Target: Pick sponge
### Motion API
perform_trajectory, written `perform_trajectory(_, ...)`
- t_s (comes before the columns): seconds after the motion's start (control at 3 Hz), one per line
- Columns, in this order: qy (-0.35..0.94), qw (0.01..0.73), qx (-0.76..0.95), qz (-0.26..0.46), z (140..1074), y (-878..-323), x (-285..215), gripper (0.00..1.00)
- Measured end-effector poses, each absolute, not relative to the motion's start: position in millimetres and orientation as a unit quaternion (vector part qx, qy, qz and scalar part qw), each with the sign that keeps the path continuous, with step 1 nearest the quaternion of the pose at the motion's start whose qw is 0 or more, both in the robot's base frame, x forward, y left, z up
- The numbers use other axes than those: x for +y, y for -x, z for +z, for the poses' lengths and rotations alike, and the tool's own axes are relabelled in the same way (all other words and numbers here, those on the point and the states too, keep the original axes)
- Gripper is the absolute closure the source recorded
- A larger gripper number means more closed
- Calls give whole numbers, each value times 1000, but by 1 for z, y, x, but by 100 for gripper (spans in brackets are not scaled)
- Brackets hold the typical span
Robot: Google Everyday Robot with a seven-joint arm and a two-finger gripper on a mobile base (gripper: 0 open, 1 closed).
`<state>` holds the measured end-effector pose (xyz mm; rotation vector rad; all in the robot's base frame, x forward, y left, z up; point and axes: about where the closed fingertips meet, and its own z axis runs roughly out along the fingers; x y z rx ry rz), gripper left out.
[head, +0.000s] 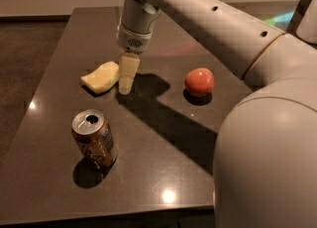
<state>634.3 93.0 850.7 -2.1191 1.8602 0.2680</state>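
The pale yellow sponge (101,77) lies flat on the dark table (148,172), left of centre. My gripper (127,85) hangs down from the arm just to the right of the sponge, its cream tip at the sponge's right edge and close to the table top.
A brown drink can (94,139) stands upright near the table's front left. A red apple (199,81) sits to the right of the gripper. My arm (208,19) crosses over the back right of the table. The table's left edge borders a dark floor.
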Motion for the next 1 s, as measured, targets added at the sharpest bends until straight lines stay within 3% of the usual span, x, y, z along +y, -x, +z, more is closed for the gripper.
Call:
perform_trajectory(0.33,743,147,646,99,841,-632,105,0)
perform_trajectory(0.67,743,139,647,100,837,-632,111,17)
perform_trajectory(1.0,743,137,646,105,841,-632,112,41)
